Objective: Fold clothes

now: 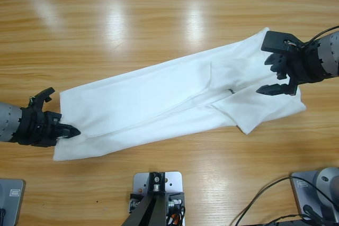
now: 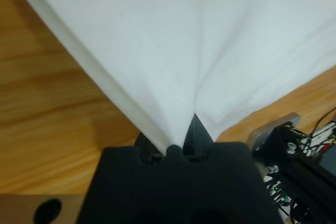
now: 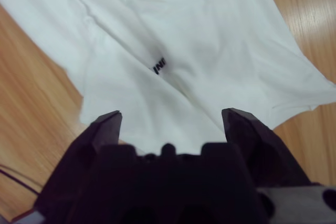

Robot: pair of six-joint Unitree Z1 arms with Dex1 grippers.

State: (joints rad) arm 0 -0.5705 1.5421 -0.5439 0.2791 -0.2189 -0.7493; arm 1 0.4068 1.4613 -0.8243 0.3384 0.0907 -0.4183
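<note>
White T-shirt (image 1: 159, 101) lies folded into a long strip slanting across the wooden table (image 1: 132, 30). My left gripper (image 1: 68, 129) is clamped on its left end. My right gripper (image 1: 278, 75) hovers wide over its right end.

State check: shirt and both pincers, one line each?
White T-shirt: folded lengthwise into a long band, lying flat and diagonal on the wooden table.
Left pincer: shut on the T-shirt's end, cloth pulled into creases.
Right pincer: open, over the other end near the dark lettering, gripping nothing.
</note>
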